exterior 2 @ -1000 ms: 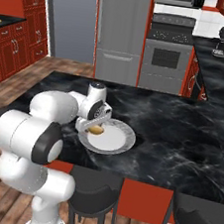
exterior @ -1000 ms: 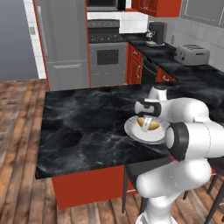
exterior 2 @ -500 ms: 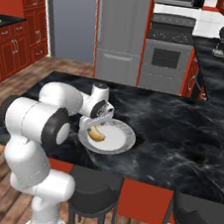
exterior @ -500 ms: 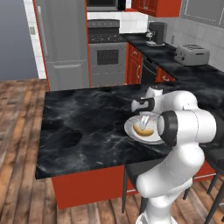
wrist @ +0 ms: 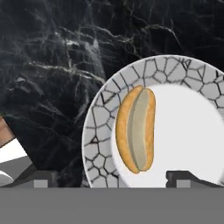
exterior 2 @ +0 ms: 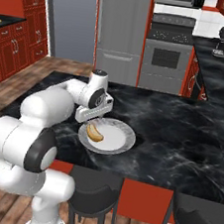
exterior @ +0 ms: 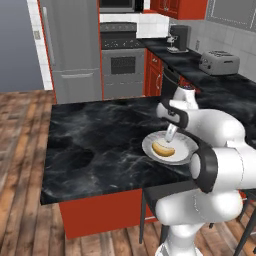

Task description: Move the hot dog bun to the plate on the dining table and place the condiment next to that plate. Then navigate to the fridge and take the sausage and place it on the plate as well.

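Now the hot dog bun is lying on the plate, toward the rim nearest the robot, split side up, and the plate is sitting on the black marble tabletop close to the robot's edge. The hand is hovering just above the plate with its fingers spread wide; the two tips are standing well apart, one over the bare marble beside the plate and one over the plate's pale centre, and nothing is between them. In the left base view the hand is pointing down at the bun, and in the right base view it is hanging over the plate's rim beside the bun.

By my reading, the bun step is finishing and the retreat is the step in hand. To do it well, the arm should be lifting straight up first, keeping the fingers spread so neither tip is dragging across the bun or catching the rim, and swinging away only once it is clear of the plate. The condiment is the next thing to find; I cannot tell where it is standing.
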### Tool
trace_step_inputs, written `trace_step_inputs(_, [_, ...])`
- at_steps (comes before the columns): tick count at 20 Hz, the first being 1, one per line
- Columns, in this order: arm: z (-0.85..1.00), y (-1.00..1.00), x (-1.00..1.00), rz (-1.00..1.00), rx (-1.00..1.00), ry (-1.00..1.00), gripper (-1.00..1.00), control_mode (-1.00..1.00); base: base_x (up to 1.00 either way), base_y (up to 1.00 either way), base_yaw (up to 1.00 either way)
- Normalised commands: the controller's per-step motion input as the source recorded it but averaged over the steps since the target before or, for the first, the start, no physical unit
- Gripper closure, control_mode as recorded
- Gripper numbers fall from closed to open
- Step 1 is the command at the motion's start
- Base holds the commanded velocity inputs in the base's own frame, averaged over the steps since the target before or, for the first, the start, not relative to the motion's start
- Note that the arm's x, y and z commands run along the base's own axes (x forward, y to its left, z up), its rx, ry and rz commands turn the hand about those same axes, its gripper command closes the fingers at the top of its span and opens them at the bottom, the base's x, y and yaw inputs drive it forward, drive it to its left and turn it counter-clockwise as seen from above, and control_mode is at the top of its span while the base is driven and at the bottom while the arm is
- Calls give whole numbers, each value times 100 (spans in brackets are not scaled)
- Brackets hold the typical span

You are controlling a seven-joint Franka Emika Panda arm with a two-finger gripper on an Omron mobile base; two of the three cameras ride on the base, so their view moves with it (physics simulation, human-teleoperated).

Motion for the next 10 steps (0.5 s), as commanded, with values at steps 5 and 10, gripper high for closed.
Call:
trace_step_inputs(5, [99, 6, -65, 0, -2, 0, -100, -100, 0, 0, 0])
trace_step_inputs(10, [83, -2, -63, 0, 0, 0, -100, -100, 0, 0, 0])
